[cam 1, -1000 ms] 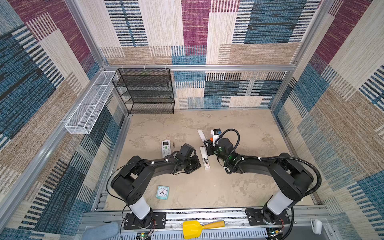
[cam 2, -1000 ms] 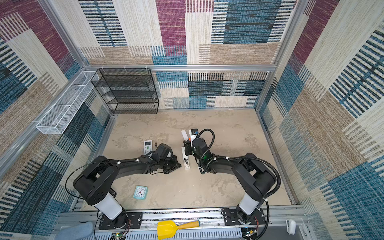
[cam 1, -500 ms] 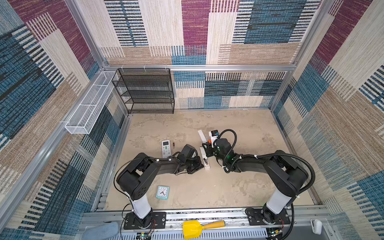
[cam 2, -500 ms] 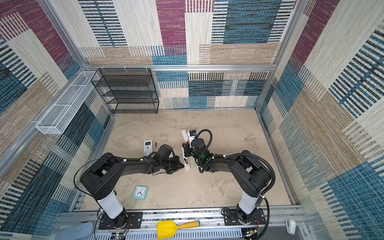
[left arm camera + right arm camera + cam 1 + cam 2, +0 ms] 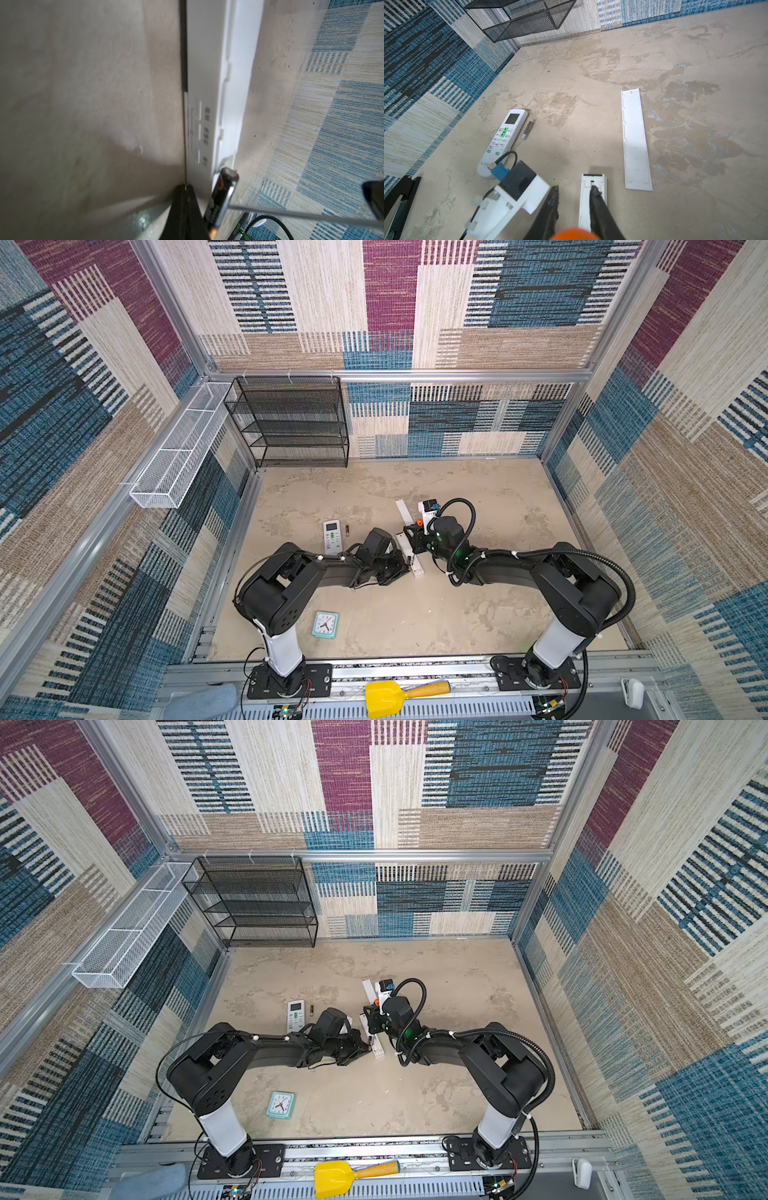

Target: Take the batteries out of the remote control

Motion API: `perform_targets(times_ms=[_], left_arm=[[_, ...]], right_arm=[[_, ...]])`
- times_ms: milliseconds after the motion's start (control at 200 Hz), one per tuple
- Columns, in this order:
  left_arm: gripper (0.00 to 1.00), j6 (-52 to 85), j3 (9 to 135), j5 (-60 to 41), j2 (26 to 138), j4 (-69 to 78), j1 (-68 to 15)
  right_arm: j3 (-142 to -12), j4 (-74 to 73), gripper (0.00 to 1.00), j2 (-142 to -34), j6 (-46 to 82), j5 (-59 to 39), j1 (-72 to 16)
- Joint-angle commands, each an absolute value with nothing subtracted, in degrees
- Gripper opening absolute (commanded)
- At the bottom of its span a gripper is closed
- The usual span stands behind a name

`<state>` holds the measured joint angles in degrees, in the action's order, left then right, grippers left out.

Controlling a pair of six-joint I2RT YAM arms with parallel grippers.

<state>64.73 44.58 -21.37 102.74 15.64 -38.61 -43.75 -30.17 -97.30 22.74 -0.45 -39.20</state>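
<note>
Here, a white remote with a display [image 5: 503, 143] lies on the table [image 5: 478, 614], a loose dark battery [image 5: 528, 128] just beside it. Next, the left end effector [image 5: 184, 188], fingers pressed together, sits at one end of a slim white remote [image 5: 204, 83], where a gold-ended battery [image 5: 222, 197] tilts up beside it. The right end effector [image 5: 574, 187] pinches an orange-handled screwdriver [image 5: 571, 233], its shaft reaching that battery. A long white cover [image 5: 635, 141] lies just past the slim remote, toward the back wall.

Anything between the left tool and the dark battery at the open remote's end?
Nothing visible. The dark battery sits right beside the shut left tool; the screwdriver shaft meets it from the opposite side, not in between.
</note>
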Motion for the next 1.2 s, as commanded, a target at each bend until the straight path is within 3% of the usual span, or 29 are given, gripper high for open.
perform_targets(times_ms=[0,210,406,586,846,1107,1197], left_arm=[[0.00,65.65,44.04,-20.48,103.10,14.79,-38.47],[0.00,65.05,43.80,-19.89,102.12,13.25,-38.41],[0.11,63.03,43.70,-18.04,99.59,7.85,-37.41],[0.15,61.39,43.89,-17.86,97.71,5.61,-36.04],[0.21,51.32,51.45,-13.42,91.31,-9.05,-33.38],[0.44,33.45,61.23,0.66,84.56,-27.63,-24.32],[0.63,30.23,62.59,3.58,85.33,-30.48,-20.20]], right_arm=[[-43.91,-32.34,0.00,-97.36,23.72,-1.35,-39.20],[-43.95,-31.49,0.00,-97.12,22.88,-0.22,-39.26],[-44.69,-29.59,0.00,-95.64,21.04,1.91,-39.14],[-45.75,-27.11,0.00,-92.88,20.64,1.88,-37.31],[-50.04,-10.37,0.00,-88.95,18.05,-7.08,-26.20],[-50.43,10.36,0.08,-87.71,9.61,-9.26,-15.65],[-48.19,11.17,0.13,-86.70,9.16,-9.47,-13.33]])
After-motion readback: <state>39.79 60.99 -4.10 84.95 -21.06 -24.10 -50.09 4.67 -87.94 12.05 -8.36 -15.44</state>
